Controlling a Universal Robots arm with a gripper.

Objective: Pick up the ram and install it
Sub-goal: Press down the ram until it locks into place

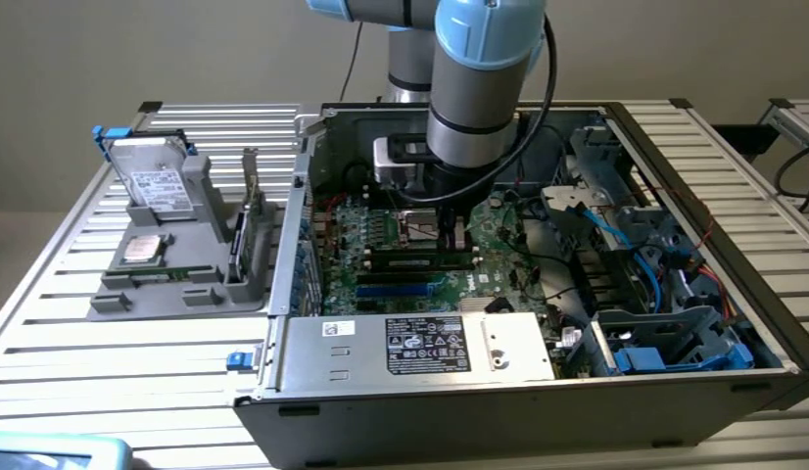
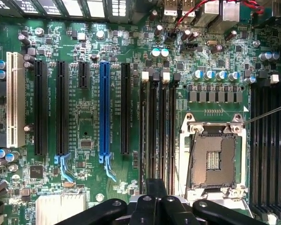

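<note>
**Ram not yet picked up**

Found gripper (image 2: 158,198) clenched and empty above motherboard (image 2: 89,122) slots; spotted ram (image 1: 154,277) in tray (image 1: 114,304), left of exterior frame, well apart; judged pick-up not begun; reckoned next move needed fingers parted, aligned along the stick.

We can read almost nothing here. In the lower middle of the exterior view, the power supply (image 1: 418,345) carries a black label (image 1: 428,345) with white print and small certification marks, plus a small white sticker (image 1: 337,329); neither is legible to us. At upper left, the hard drive (image 1: 161,176) has a white label with fine print we cannot make out. In the wrist view, the motherboard (image 2: 91,126) bears tiny white lettering beside its slots, too small to read.
</note>
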